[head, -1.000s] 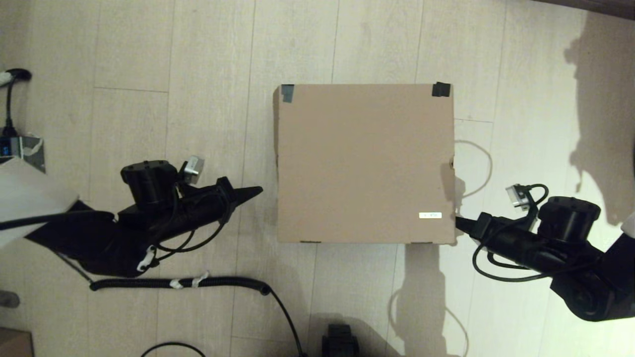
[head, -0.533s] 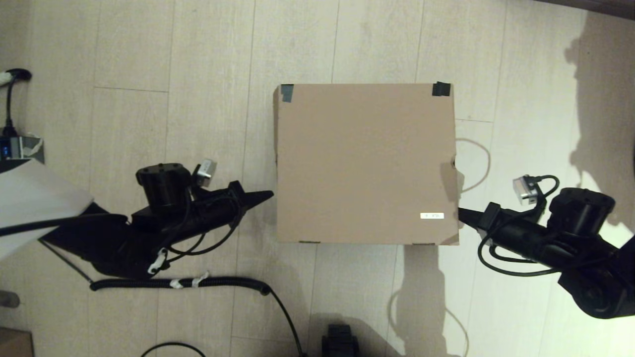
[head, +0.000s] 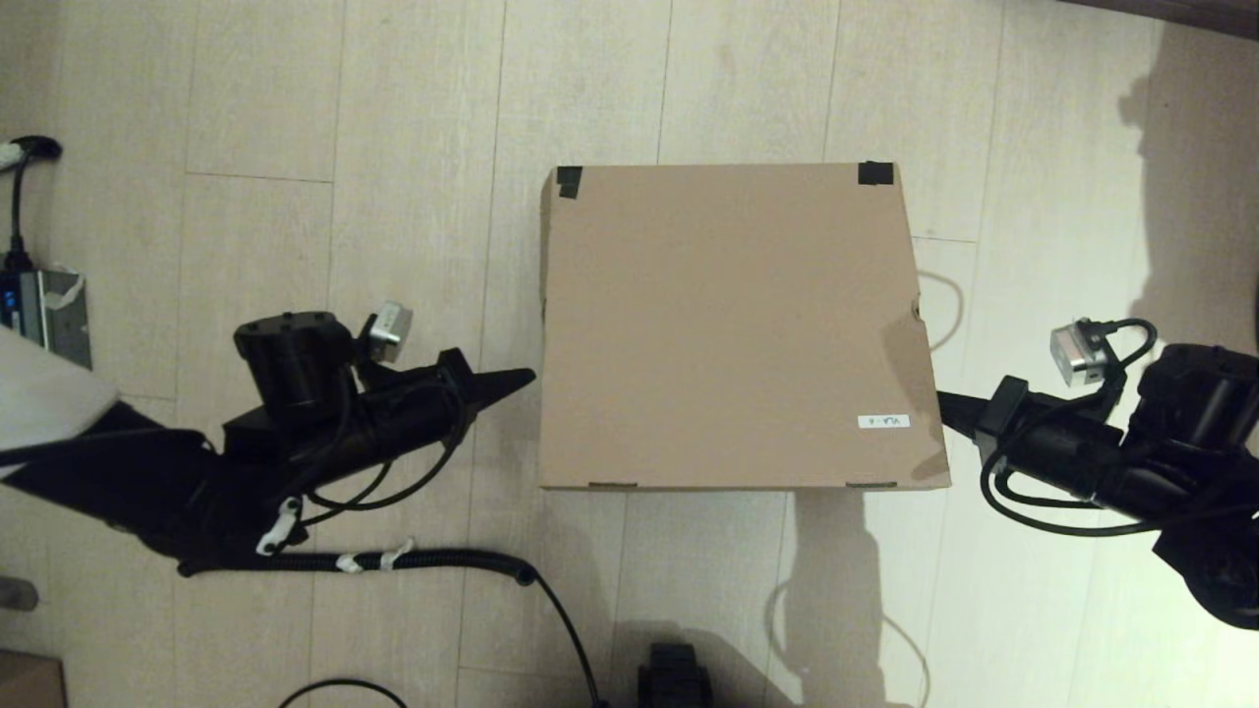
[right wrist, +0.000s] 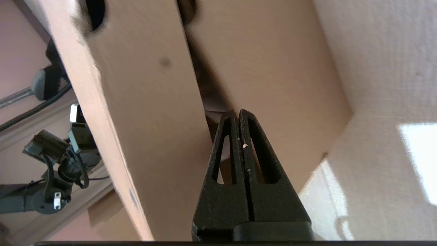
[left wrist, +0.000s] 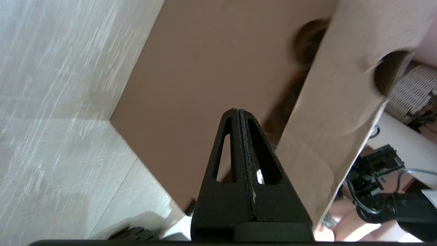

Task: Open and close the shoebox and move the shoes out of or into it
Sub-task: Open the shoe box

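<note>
The brown cardboard shoebox (head: 728, 324) sits on the floor at the centre, with black tape (head: 874, 173) on its two far lid corners and a small white label (head: 883, 421). Its lid is tilted up at the near edge. My left gripper (head: 526, 375) is shut, its tip at the box's left side. In the left wrist view that gripper (left wrist: 238, 110) points into the gap between the box wall (left wrist: 205, 68) and the raised lid flap (left wrist: 341, 102). My right gripper (head: 942, 397) is shut at the lid's right edge, and in the right wrist view the gripper (right wrist: 236, 111) sits under the lifted flap (right wrist: 136, 102). The shoes are hidden.
A coiled black cable (head: 393, 562) runs along the floor in front of the left arm. A power strip (head: 39, 300) and a white sheet (head: 44, 393) lie at the far left. A small cardboard scrap (head: 25, 678) sits at the near left corner.
The lid's near edge has risen and now looks wider. My right gripper has moved right and away from me with the lid's edge. My left gripper went toward the box, then back a little.
</note>
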Motion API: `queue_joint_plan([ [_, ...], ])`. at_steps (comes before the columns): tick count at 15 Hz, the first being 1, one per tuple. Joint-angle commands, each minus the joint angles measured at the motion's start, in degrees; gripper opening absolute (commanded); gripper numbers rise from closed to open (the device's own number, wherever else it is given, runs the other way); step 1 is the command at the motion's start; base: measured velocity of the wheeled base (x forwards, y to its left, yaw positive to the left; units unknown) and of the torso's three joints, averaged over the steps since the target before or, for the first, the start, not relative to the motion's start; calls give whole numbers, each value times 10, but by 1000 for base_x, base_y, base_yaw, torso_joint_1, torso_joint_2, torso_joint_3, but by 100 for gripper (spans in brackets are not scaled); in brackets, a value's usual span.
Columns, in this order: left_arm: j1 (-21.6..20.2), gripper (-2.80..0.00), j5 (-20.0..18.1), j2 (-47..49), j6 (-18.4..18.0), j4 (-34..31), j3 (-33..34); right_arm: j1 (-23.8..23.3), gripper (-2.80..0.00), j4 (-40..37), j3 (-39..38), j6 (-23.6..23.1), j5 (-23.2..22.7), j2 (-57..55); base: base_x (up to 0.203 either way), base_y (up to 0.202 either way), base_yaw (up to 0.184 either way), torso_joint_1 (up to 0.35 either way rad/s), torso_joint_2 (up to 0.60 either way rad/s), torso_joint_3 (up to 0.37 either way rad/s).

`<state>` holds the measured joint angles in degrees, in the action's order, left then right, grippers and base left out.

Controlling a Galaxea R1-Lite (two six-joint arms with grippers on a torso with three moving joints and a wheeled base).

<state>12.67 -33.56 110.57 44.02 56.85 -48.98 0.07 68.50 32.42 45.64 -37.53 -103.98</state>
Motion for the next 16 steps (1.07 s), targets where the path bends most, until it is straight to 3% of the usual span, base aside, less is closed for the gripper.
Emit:
queue_joint_plan([
  [1,0,-280,0,-42,3,2,7,1,-280,-15,12,5,-2,42,0,0,0,0,0,0],
  [7,-2,-280,1,-100,4,-28,12,3,-280,-144,141,38,-5,99,0,0,0,0,0,0],
  [14,2,-280,-1,-113,5,-28,8,3,-280,-209,369,147,-14,50,0,0,0,0,0,0],
  [16,12,-280,-3,-114,5,-27,-8,3,-280,-211,423,210,-14,31,0,0,0,0,0,0],
])
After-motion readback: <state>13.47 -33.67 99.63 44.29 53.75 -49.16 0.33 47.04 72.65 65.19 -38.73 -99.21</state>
